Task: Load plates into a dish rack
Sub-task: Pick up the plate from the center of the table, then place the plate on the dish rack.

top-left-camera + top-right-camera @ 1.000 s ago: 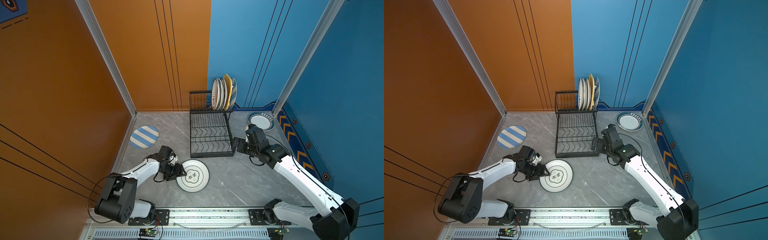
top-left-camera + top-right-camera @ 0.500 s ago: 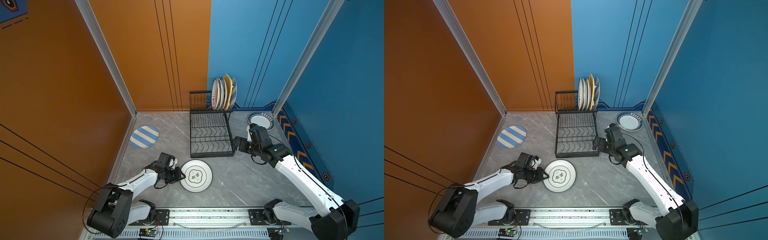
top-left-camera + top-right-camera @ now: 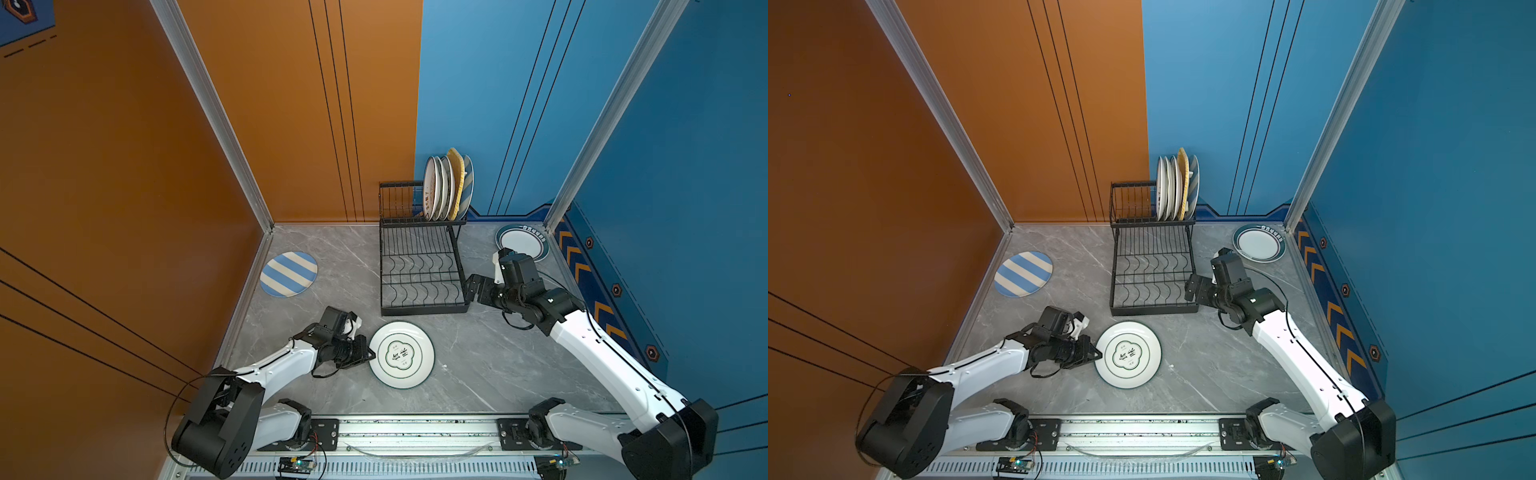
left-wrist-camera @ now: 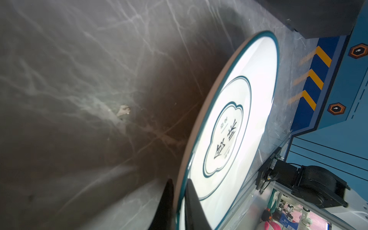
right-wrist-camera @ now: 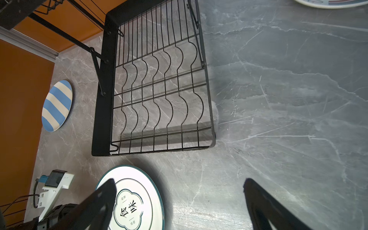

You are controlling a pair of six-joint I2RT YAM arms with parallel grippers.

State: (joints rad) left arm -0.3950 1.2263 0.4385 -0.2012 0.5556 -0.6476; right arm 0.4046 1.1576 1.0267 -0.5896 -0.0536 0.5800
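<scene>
The left gripper is closed on the near rim of the white plate. The left wrist view shows this plainly, with one dark finger under the rim, the other finger over its face, and the thin teal edge pinched between them. In both top views the left gripper can only be seen touching the left edge of the white plate, and the pinch itself is hidden. That plate lies face up on the grey marble table, just in front of the dish rack. Whether its gripped edge is off the surface cannot be told. The right gripper is spread wide and holds nothing. The right wrist view shows bare marble between its two fingers, with the white plate partly behind one of them. In both top views the right gripper sits just beside the rack's front right corner. The rack's raised upper tier holds a row of plates standing on edge at its right end. These are several white ones, then the yellow woven plate, then a striped plate. The right wrist view looks down on the dish rack, and marble shows through the wavy wires of its lower tier. A blue-and-cream plate lies flat on the table left of the rack. The teal-rimmed plate lies flat near the far right corner.
</scene>
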